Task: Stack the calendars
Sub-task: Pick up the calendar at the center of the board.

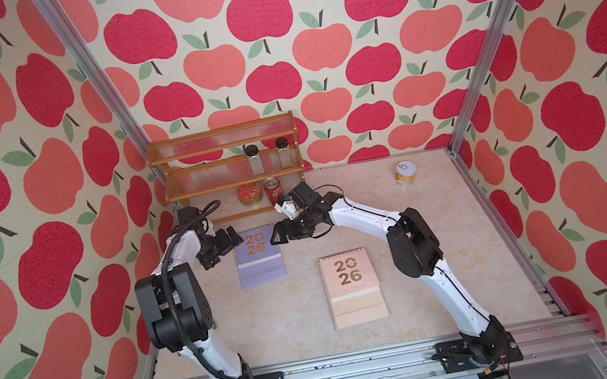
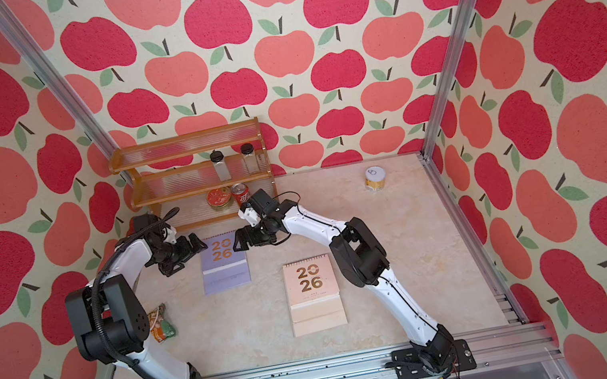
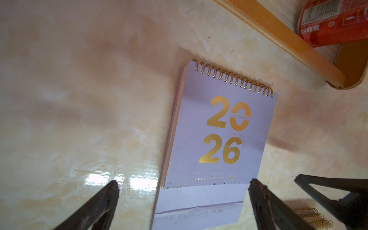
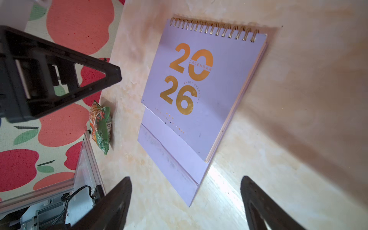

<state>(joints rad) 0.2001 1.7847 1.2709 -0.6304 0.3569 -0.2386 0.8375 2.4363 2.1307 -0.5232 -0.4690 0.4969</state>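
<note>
A lavender calendar with gold "2026" lies flat near the rack, and shows in both top views. My left gripper hovers open at its left edge. My right gripper hovers open at its right edge. In the left wrist view the calendar lies ahead of the open left gripper, whose jaws stand wide with nothing between them. The right wrist view shows that calendar ahead of the open, empty right gripper. A peach calendar lies flat nearer the front, right of centre.
A wooden rack stands at the back left with two jars, a red tin and a red can. A small can stands at the back right. A green-orange snack packet lies by the left wall, partly behind my left arm.
</note>
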